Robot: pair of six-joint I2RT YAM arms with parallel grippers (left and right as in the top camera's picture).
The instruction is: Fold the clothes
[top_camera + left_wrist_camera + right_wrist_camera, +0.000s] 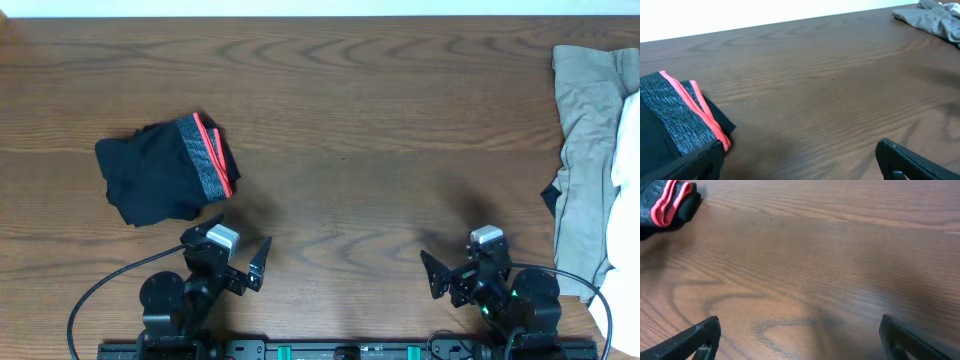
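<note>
Clothes are seen in two places on the wooden table. Black shorts are gathered into a compact bundle on the left half, with the grey and red waistband turned to the right. A khaki-grey garment and a white T-shirt are heaped at the right edge, partly cut off from view. The left gripper is held at the front of the table, just short of the shorts and not touching them, its jaws spread wide with nothing between them. The right gripper is held near the front edge, close to the heap, likewise spread wide and empty.
</note>
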